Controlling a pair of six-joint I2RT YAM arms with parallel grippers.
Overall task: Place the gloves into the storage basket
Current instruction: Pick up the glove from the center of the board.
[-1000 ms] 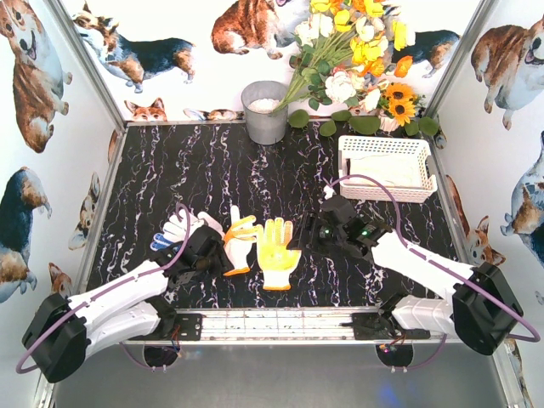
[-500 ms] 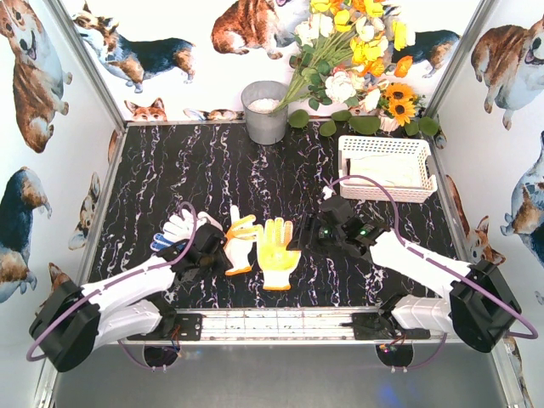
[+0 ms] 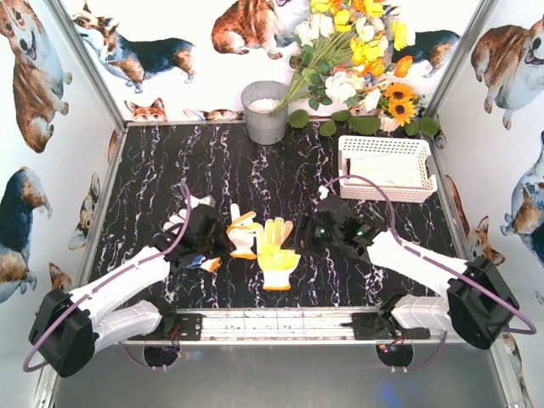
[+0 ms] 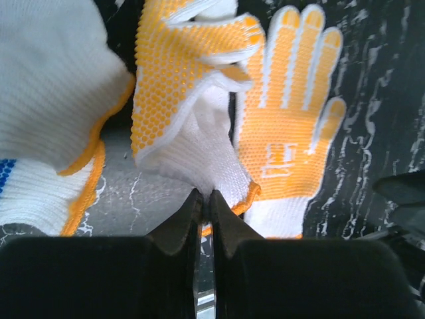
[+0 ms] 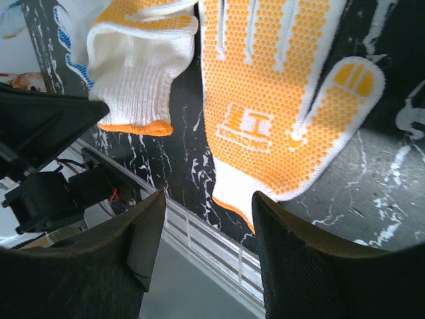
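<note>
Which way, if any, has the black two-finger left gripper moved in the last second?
Yes. The left gripper, shut on the crumpled white knit glove with yellow dots, moved away from the silver metal rail at the near edge.

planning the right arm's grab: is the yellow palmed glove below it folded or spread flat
Spread flat, palm up: the yellow-palmed glove lies with its dotted palm, thumb and fingers all laid out, nothing doubled over.

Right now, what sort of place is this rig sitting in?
Probably a staged robot data-collection booth, not a real room: corgi-print walls enclose a black marble-pattern table, with a flower bouquet and a grey bucket set like props at the back.
</note>
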